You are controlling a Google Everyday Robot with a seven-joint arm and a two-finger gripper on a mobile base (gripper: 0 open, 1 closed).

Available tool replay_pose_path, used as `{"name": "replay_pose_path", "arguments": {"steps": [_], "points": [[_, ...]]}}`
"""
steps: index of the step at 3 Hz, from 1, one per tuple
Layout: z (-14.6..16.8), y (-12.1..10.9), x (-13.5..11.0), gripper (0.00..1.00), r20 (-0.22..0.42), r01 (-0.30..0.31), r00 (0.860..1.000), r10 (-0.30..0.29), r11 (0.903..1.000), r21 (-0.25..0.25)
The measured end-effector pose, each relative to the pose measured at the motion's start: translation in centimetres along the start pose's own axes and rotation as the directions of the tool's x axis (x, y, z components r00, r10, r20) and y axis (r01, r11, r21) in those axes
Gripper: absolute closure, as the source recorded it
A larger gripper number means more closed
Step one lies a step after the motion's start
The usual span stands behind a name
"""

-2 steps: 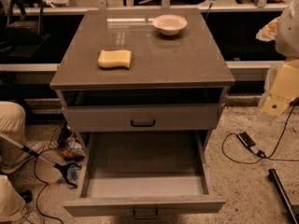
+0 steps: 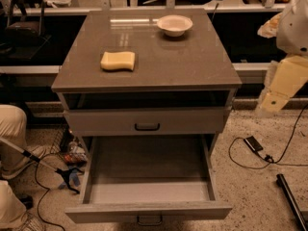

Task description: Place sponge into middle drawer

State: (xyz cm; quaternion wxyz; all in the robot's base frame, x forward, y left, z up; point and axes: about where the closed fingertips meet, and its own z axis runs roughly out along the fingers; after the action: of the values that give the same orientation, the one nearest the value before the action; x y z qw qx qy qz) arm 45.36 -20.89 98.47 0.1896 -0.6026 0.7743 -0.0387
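Note:
The pale yellow sponge point(image 2: 118, 60) lies flat on the left half of the grey cabinet top point(image 2: 192, 66). The middle drawer point(image 2: 149, 211) is pulled wide open below, and its flat tray floor is bare. My gripper point(image 2: 272, 100) hangs at the end of the cream-coloured arm at the right edge of the view. It is beside the cabinet's right side, well away from the sponge and higher than the cabinet top. It holds nothing that I can see.
A round white bowl point(image 2: 174, 25) stands at the back right of the top. A closed drawer front with a dark loop handle point(image 2: 147, 126) sits above the open drawer. Cables and a small device point(image 2: 253, 144) lie on the floor to the right. A person's legs point(image 2: 12, 129) are at the left.

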Motion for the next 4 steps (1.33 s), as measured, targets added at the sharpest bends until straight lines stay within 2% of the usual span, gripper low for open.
{"name": "replay_pose_path", "arguments": {"steps": [1,2,3,4], "points": [[1.7,-3.7,-2.8,0.0,0.084,-0.045,0.995,0.044,0.9989,0.011],[4.0,-7.7,-6.8,0.0,0.168,-0.109,0.98,0.107,0.994,0.001],[6.4,-10.2,-11.8,0.0,0.194,-0.176,0.967,0.168,0.9841,0.025],[6.5,-10.3,-12.3,0.0,0.192,-0.244,0.952,0.237,0.9695,0.017]]}}
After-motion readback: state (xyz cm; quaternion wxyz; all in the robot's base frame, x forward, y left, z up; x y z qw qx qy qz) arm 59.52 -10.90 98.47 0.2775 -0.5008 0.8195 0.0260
